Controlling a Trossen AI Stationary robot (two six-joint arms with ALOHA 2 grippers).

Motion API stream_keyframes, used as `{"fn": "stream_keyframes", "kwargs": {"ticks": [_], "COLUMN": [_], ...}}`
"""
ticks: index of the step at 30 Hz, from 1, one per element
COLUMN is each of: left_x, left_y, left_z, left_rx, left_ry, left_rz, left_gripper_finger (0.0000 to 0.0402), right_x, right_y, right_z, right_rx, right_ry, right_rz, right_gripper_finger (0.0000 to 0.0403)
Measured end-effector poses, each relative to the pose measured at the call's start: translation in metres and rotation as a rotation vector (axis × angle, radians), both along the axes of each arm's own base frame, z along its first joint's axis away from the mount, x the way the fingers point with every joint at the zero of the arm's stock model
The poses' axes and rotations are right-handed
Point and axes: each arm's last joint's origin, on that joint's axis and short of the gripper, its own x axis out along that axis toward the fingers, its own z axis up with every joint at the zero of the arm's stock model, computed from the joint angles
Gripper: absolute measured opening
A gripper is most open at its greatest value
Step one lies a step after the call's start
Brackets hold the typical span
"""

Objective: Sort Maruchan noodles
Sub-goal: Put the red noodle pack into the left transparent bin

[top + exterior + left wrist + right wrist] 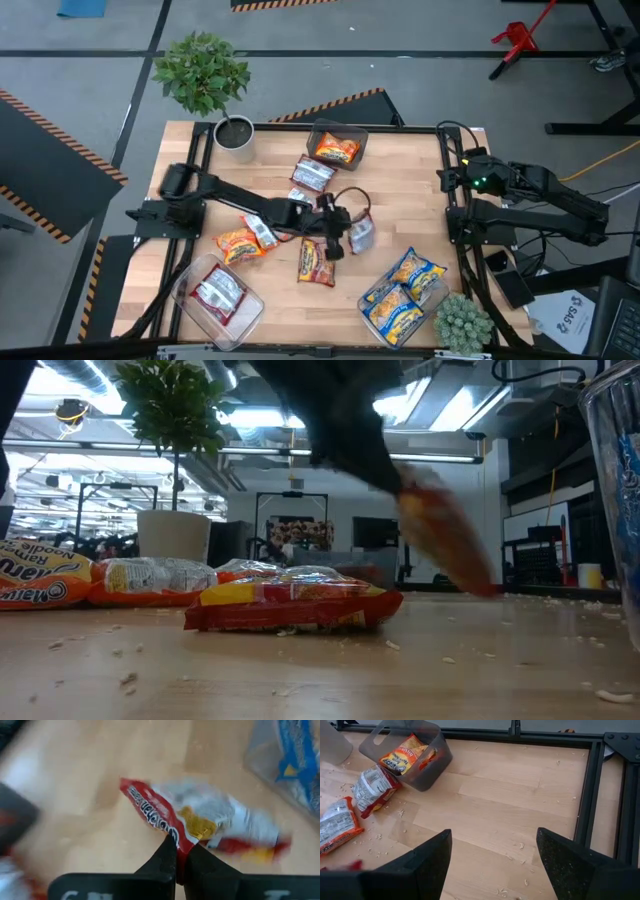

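Note:
My left gripper (343,232) (181,846) is over the table's middle, shut on a silver-white-and-dark-red noodle packet (360,236) (210,822). In the low view this packet (445,545) hangs blurred above the wood. An orange packet (317,262) (290,603) lies flat just near of it. Another orange packet (238,243) and a silver one (262,232) lie under the left arm, and a third silver one (312,175) lies farther off. My right gripper (445,180) (495,850) is open and waits over the table's right side. My left gripper pinches the packet's dark red sealed edge (172,834) between its two fingers, at their free ends. The packet is lifted clear of the table and hangs tilted below the fingers.
A dark bin (352,133) (427,775) at the far edge holds an orange packet. A clear bin (437,290) at the near right holds blue-and-yellow packets. A clear bin (190,290) at the near left holds a silver one. A potted plant (203,72) and a small plant (462,322) stand at opposite corners.

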Motion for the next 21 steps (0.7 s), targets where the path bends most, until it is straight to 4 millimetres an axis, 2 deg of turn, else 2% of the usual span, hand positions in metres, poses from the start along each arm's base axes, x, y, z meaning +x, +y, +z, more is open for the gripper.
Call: {"fn": "stream_keyframes", "kwargs": {"ticks": [3, 10, 15, 21], "left_x": [-0.021, -0.075, -0.122, -0.178], "left_y": [-0.005, -0.029, -0.055, -0.08], "left_z": [0.025, 0.076, 0.098, 0.112], "left_rx": [0.058, 0.056, -0.002, -0.111], "left_ry": [0.027, 0.011, 0.056, 0.122], "left_rz": [0.034, 0.11, 0.089, 0.087], "left_gripper_finger": [0.0001, 0.0001, 0.0, 0.0], "right_x": [0.0, 0.0, 0.0, 0.0], "right_y": [0.0, 0.0, 0.0, 0.0], "right_z": [0.0, 0.0, 0.0, 0.0], "right_rx": [-0.005, -0.013, -0.013, -0.016], "right_ry": [0.003, 0.006, 0.007, 0.008], "right_rz": [-0.002, -0.007, -0.006, -0.008], "right_gripper_finger": [0.028, 0.028, 0.028, 0.028]}}
